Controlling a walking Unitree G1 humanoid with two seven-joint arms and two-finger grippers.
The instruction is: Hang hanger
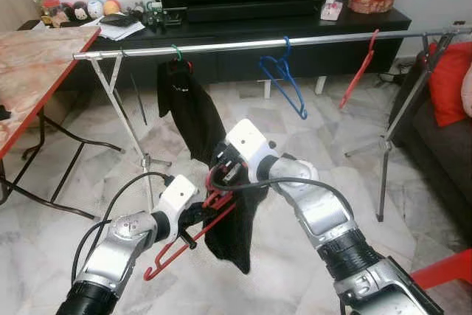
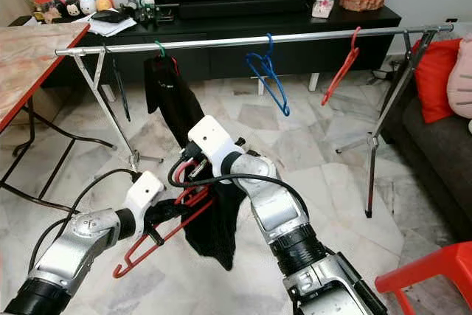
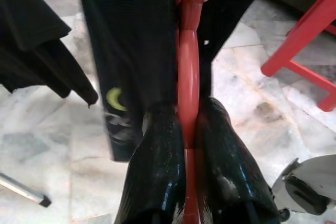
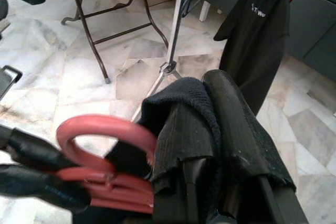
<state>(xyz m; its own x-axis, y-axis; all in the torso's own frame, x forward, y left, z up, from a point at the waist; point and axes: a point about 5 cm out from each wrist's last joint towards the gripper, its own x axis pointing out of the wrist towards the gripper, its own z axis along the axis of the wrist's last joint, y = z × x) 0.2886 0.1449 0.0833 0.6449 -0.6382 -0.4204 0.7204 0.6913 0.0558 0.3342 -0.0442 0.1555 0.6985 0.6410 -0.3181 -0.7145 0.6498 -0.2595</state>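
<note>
Two pincers meet low in front of me, well short of the rail (image 1: 251, 43). My left pincer (image 3: 190, 129) is clamped tight on the red hanger (image 1: 188, 237), its fingers (image 3: 157, 150) pressed to either side of the plastic bar. That hanger slants: its long axis runs from a low end near my left forearm up toward my right pincer (image 1: 221, 175), and its hook (image 4: 105, 135) curls beside that pincer. A black garment (image 1: 232, 237) hangs from my right pincer toward the floor (image 1: 295, 123). My right pincer has a fold of that black cloth pinched between its fingers (image 4: 236, 124).

On the rail beyond I count four things hanging: a black hanger (image 2: 119, 90) near the left end, a black shirt (image 1: 184, 112) on a green hook (image 1: 176, 52), a blue hanger (image 1: 284, 79) around the middle, and another red hanger (image 1: 360, 71) toward the right end. The bare ones hang with hooks up and bodies pointing down.

One counter (image 1: 37, 64) with a red edge stands at my left, and a red chair (image 2: 428, 274) is at my lower right.
</note>
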